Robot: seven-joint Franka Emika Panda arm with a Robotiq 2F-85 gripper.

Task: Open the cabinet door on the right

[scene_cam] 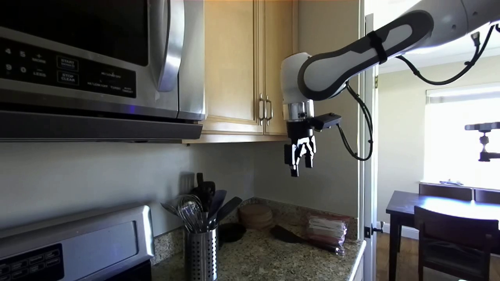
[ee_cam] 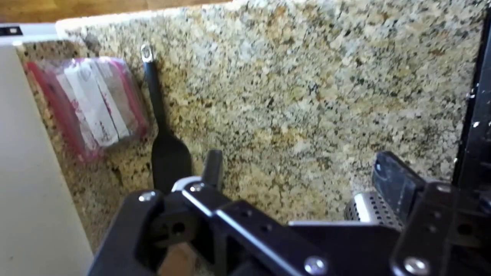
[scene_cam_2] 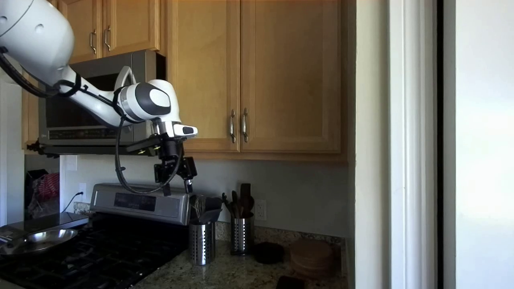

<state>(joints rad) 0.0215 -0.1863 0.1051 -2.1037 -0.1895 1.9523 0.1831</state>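
The right cabinet door (scene_cam: 278, 50) is light tan wood with a recessed panel, and it is shut. It also shows in an exterior view (scene_cam_2: 291, 72), right of its matching neighbour. Its small vertical silver handle (scene_cam_2: 245, 125) is on its left edge near the bottom; the handle also shows in an exterior view (scene_cam: 268, 110). My gripper (scene_cam: 302, 168) points down, lower than the cabinet's bottom edge and apart from the door. In an exterior view the gripper (scene_cam_2: 178, 189) appears left of and below the handle. In the wrist view the fingers (ee_cam: 299, 168) are wide apart with nothing between them. Door and handle are outside the wrist view.
The matching left door (scene_cam_2: 202, 72) is shut, its handle (scene_cam_2: 232, 126) close beside. A microwave (scene_cam_2: 100, 108) hangs left of it. Below, the granite counter (ee_cam: 287, 96) holds utensil holders (scene_cam_2: 202, 245), a spatula (ee_cam: 168, 153) and a plastic bag (ee_cam: 96, 103). A wall (scene_cam: 328, 117) stands at the right.
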